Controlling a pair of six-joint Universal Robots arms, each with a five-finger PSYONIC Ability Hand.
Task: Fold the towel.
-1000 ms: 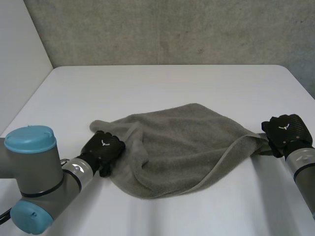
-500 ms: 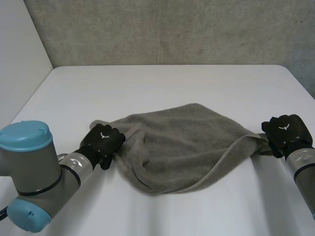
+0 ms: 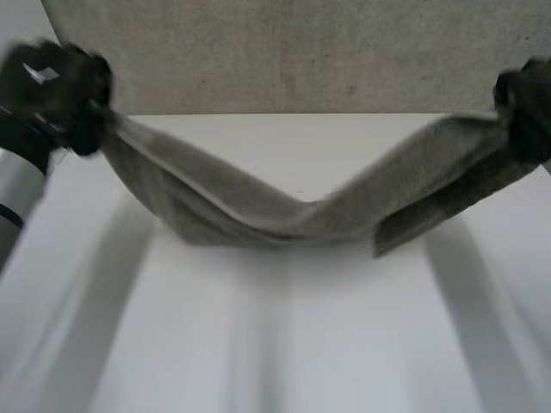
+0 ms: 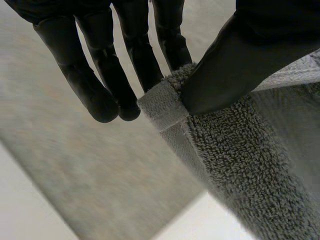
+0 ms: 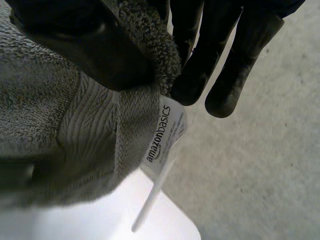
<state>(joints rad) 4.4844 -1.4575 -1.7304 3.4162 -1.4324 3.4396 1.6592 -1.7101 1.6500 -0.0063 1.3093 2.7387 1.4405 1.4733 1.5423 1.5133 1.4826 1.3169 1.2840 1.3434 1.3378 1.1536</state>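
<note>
A grey towel (image 3: 284, 211) hangs stretched in the air between my two hands, sagging in the middle above the white table (image 3: 284, 344). My left hand (image 3: 56, 95) is raised high at the left and pinches one towel corner (image 4: 165, 107) between its thumb (image 4: 235, 65) and fingers (image 4: 107, 75). My right hand (image 3: 525, 107) is raised at the right and pinches the opposite corner (image 5: 145, 65), the one with the white label (image 5: 165, 135), between thumb and fingers (image 5: 220, 65).
A grey concrete wall (image 3: 301, 56) stands behind the table's far edge. The left table edge (image 3: 52, 172) runs close under my left arm (image 3: 17, 185).
Both hands have risen from the table and spread apart, lifting the towel off the surface. The right hand closed on its corner first.
</note>
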